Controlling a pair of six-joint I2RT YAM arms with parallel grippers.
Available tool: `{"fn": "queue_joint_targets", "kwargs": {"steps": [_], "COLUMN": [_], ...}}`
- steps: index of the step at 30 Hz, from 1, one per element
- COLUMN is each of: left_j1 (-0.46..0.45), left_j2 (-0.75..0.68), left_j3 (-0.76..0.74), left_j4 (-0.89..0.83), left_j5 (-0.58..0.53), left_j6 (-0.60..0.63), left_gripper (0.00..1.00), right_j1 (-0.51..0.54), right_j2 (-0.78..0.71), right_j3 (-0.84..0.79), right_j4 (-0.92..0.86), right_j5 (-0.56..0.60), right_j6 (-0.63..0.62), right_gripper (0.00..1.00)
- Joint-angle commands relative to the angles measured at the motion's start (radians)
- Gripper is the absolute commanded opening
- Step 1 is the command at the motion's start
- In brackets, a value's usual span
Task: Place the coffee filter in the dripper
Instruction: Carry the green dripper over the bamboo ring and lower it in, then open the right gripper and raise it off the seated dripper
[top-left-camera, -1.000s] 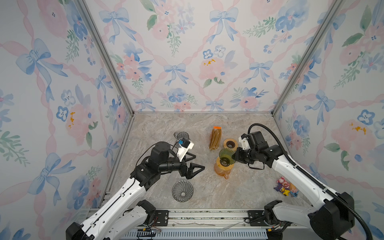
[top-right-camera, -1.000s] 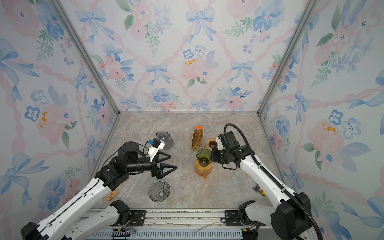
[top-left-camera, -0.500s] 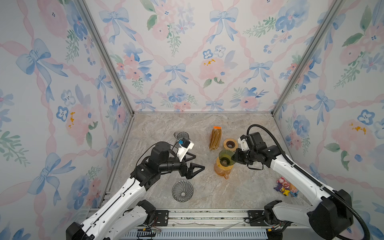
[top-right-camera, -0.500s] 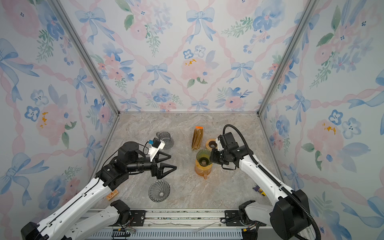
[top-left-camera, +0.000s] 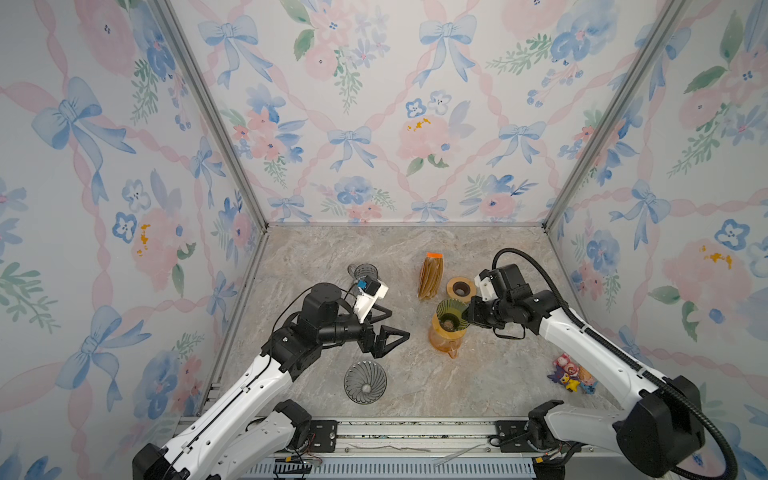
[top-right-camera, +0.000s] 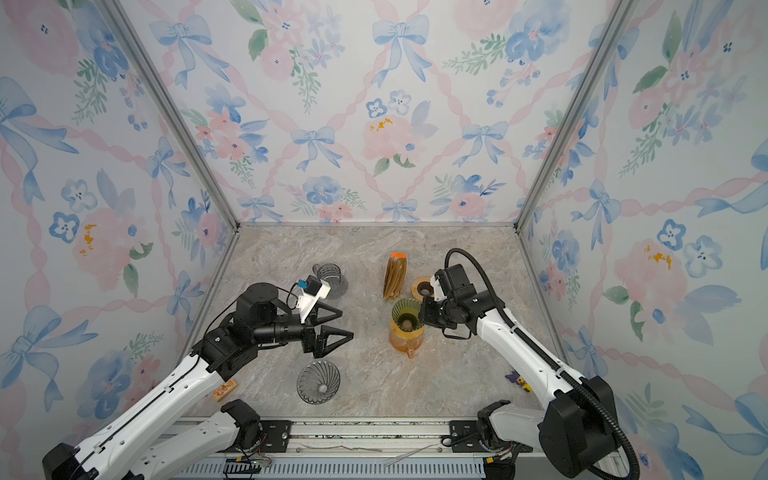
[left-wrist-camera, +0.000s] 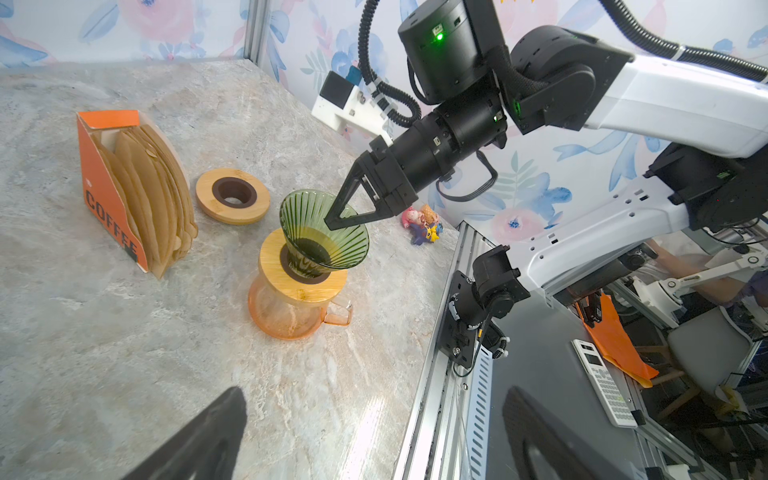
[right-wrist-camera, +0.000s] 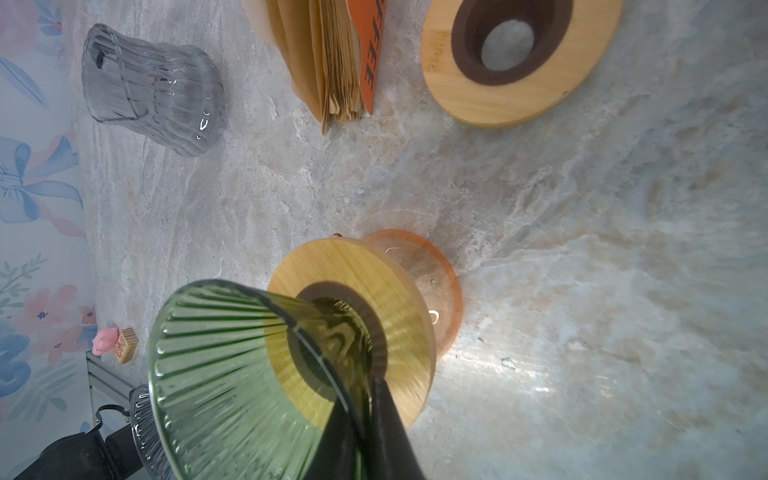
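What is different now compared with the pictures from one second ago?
Hardly anything. The right hand, shut on the rim of the green dripper, shifted very slightly downward. The dripper still sits on the orange carafe. The left hand stays open, and the filters stay in the orange box.

Green ribbed glass dripper (top-left-camera: 448, 308): mouth up, seated in wooden collar (left-wrist-camera: 272, 259) on orange carafe (left-wrist-camera: 282, 313). Brown paper coffee filters (left-wrist-camera: 153, 187): stacked on edge in orange box (left-wrist-camera: 99, 174) nearby.
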Motion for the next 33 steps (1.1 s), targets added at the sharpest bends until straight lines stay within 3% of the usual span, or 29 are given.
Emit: {"fn": "queue_joint_targets", "kwargs": {"steps": [1,12,19,33], "left_j1": [0.006,0.010,0.011,0.014], "left_j2": [0.006,0.005,0.024,0.243], "left_j3": [-0.006,-0.006,0.019,0.216], "left_j4": [0.002,0.002,0.005,0.004], "left_j5": [0.019,0.019,-0.036,-0.084], "left_j6": [-0.002,-0.001,0.011,0.107], "left_gripper": [0.98,0.98,0.98,0.98], "right_j1": [0.005,0.005,0.006,0.018], "right_j2": [-0.001,-0.033,-0.073,0.046], "right_j3": [-0.011,0.015,0.064,0.305], "right_j4": [0.006,-0.029,-0.084,-0.102], "right_j5": [-0.001,0.018,0.086,0.132], "right_j6": [-0.009,-0.019,-0.042,-0.082], "right_gripper": [0.14,0.23,0.29,0.28]}}
